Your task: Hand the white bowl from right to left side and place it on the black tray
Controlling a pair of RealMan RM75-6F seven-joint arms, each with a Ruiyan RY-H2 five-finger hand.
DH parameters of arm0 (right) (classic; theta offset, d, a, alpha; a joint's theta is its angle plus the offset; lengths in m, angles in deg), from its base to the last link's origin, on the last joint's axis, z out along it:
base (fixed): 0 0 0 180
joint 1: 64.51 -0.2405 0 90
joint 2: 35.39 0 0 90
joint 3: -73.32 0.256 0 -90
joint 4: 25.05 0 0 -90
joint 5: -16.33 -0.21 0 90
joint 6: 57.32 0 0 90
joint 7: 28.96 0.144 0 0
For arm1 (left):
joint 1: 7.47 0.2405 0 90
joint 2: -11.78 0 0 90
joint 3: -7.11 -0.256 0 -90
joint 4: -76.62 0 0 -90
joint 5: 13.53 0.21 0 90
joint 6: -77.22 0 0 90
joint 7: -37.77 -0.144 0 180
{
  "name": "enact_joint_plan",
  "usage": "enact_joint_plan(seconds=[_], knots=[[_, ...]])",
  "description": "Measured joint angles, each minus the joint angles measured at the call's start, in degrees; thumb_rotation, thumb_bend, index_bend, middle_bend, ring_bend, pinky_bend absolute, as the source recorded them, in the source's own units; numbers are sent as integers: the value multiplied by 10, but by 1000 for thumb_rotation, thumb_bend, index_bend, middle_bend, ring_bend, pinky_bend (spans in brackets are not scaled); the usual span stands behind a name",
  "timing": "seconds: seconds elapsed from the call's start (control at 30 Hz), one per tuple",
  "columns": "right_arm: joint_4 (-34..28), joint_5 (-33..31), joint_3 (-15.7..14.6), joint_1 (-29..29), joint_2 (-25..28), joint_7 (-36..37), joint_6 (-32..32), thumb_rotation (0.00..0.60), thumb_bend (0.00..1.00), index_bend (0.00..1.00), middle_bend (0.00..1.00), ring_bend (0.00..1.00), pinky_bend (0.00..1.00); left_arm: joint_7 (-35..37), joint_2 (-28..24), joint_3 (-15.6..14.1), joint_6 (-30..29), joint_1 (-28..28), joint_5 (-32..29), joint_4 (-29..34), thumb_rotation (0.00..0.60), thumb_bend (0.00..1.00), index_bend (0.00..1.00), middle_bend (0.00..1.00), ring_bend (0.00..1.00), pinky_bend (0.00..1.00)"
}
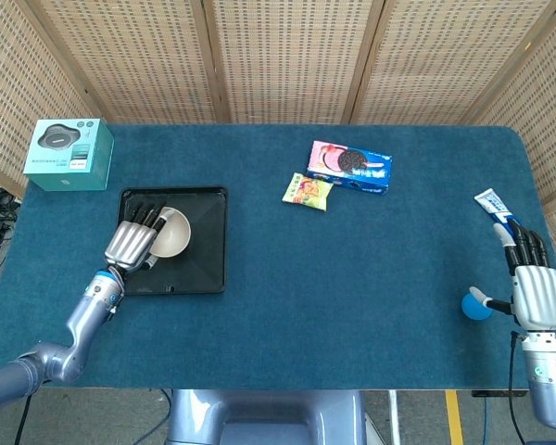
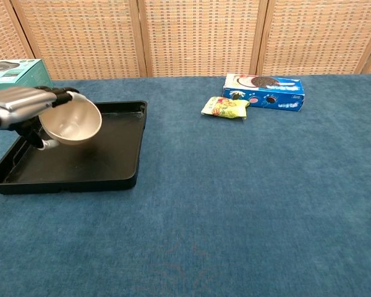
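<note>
One risk stood out — the left hand [image 2: 21, 105] gripped the white bowl [image 2: 71, 120] tilted above the black tray [image 2: 111, 162]; let go there, it might roll off. Right hand [image 1: 536, 292] lay empty, fingers apart.

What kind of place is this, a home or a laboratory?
Probably a lab or test setup, not a home: a table covered in blue felt, woven screens closing it in, and assorted props such as a cookie box and a teal box.
</note>
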Motion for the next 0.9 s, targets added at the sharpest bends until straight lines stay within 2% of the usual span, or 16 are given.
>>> enact_joint_plan(seconds=[0.17, 0.23, 0.5, 0.57, 0.8, 0.9], knots=[[-2, 3, -1, 0, 0, -2, 2, 600, 245, 40, 0, 0, 0, -10, -35, 3, -41, 23, 2, 51, 600, 275, 0, 0, 0, 0], [-5, 6, -2, 0, 0, -4, 4, 600, 245, 39, 0, 0, 0, -14, -45, 3, -52, 31, 1, 63, 600, 273, 0, 0, 0, 0], [-16, 13, -4, 2, 2, -14, 11, 600, 245, 40, 0, 0, 0, -20, -23, 7, -4, 21, -21, 20, 600, 266, 0, 0, 0, 0], [-16, 13, -5, 3, 2, -15, 11, 600, 245, 40, 0, 0, 0, -21, -15, 9, 4, 16, -25, 11, 600, 207, 0, 0, 0, 0], [-15, 11, -4, 5, 4, -13, 13, 600, 245, 39, 0, 0, 0, -11, -18, 14, -25, 26, -18, 33, 600, 70, 0, 0, 0, 0], [-14, 11, -4, 5, 3, -14, 13, 600, 245, 39, 0, 0, 0, -3, -28, 17, -50, 37, -13, 61, 600, 67, 0, 0, 0, 0]])
